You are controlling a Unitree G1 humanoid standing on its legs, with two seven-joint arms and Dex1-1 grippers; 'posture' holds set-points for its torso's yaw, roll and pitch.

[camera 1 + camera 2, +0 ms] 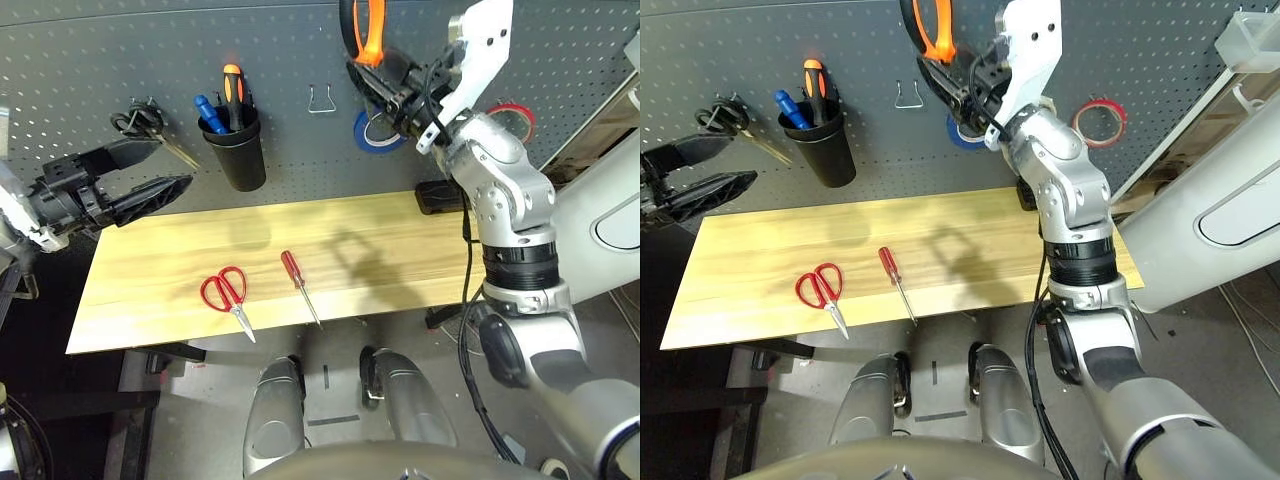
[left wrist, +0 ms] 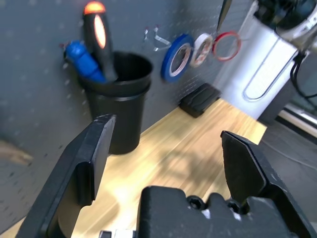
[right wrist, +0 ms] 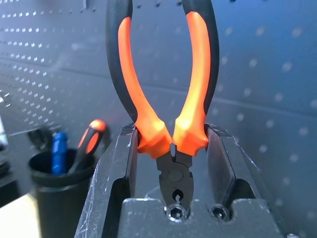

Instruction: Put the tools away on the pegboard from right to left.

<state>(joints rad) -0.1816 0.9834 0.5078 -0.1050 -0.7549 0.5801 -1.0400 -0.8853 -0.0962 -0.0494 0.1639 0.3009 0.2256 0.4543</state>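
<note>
The right gripper point(image 3: 171, 144) is clamped on the orange-and-black-handled pliers point(image 1: 368, 28), pinching them low on the handles just above the dark steel head, so the two handles rise upright out of the gripper and the nose points back toward the wrist. It holds them high against the dark grey perforated pegboard point(image 1: 80, 60), above the blue tape roll point(image 1: 372, 132) and to the right of the bare bent-wire metal hook point(image 1: 321, 100). That hook lies down and to the left of the pliers, and the handles' open loop is what would have to drop over it (the long axis already stands vertical, which suits hanging). Whether a nearer hook sits behind the pliers I cannot tell, since the arm covers that patch.

The thin red tape ring point(image 1: 1101, 121) hangs on the board further right. The red-handled slim screwdriver point(image 1: 297, 281) and red-handled scissors point(image 1: 227, 293) lie on the light wooden surface point(image 1: 400, 250), both nearer the left gripper point(image 1: 150, 172), which hovers with its fingers spread apart and nothing between them, beside the black plastic cup point(image 1: 236, 146).
</note>
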